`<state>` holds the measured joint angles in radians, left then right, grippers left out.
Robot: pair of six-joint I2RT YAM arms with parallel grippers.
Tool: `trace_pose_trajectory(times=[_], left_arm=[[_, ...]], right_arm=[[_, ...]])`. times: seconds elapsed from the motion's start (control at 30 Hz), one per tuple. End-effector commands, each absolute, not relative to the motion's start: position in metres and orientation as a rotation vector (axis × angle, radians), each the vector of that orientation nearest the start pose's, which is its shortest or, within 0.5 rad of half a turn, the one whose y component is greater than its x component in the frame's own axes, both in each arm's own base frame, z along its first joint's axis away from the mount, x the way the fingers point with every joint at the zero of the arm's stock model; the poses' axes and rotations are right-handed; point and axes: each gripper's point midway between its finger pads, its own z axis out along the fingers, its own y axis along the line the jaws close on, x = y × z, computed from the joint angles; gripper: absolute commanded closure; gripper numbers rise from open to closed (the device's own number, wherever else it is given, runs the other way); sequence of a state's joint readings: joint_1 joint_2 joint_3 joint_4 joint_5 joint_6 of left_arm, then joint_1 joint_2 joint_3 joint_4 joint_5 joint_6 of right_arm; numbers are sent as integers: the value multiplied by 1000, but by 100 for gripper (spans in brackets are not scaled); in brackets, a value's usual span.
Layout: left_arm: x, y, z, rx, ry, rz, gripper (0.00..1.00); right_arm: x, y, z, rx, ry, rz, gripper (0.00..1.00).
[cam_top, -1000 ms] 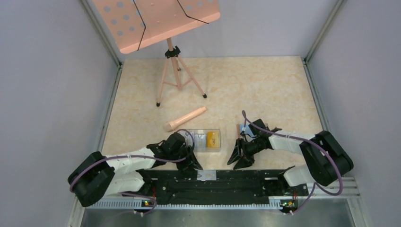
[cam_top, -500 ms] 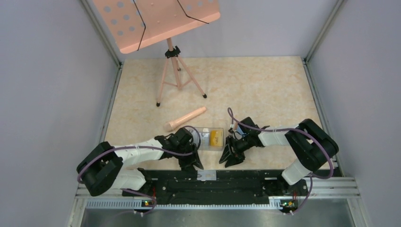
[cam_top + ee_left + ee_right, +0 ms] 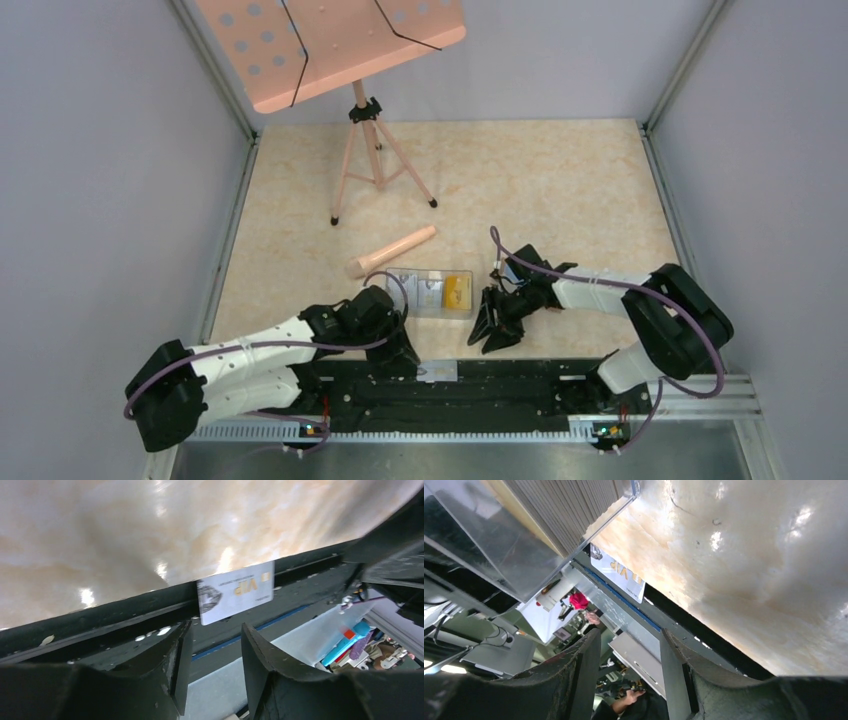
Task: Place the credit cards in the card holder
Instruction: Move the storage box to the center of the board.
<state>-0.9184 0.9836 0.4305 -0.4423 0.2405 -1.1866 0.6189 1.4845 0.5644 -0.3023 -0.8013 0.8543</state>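
Note:
The card holder (image 3: 432, 293) is a clear plastic box on the table, and a yellow-orange credit card (image 3: 456, 291) and two pale ones (image 3: 430, 292) lie in it. Another pale grey credit card (image 3: 440, 371) marked VIP rests at the table's near edge, partly over the black rail. In the left wrist view this card (image 3: 235, 592) lies just ahead of my left gripper (image 3: 212, 645), which is open and empty. My right gripper (image 3: 487, 337) hovers low beside the holder's right end, open with nothing in it. Its wrist view shows the holder's corner (image 3: 524, 530) and the VIP card (image 3: 616, 572).
A pink tube (image 3: 392, 251) lies just behind the holder. A pink music stand (image 3: 365, 130) on a tripod stands at the back left. The black rail (image 3: 500, 385) runs along the near edge, and grey walls close in both sides.
My right gripper has shifted left, closer to the holder. My left arm has swung out toward the near left, but its gripper is still by the near edge.

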Motion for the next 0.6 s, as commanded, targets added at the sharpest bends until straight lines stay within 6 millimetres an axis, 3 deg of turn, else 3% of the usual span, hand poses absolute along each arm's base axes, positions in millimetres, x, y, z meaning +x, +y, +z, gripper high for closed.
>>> trace_pose_trajectory(times=[0.0,0.13,0.23,0.47,0.57], left_arm=[[68,-228,38,-395,2919,-917,55],[66,-230,32,-401,2931,-899,55],[63,-233,24,-406,2947,-904,55],[61,-239,13,-409,2966,-910,56],[60,-242,9,-402,2989,-906,58]], right_arm=[[100,255,60,191,3098,1397,53],[105,257,77,274,3019,1435,53],[103,256,77,367,2995,1464,53],[83,250,58,560,3017,1562,58],[76,245,46,565,3066,1511,58]])
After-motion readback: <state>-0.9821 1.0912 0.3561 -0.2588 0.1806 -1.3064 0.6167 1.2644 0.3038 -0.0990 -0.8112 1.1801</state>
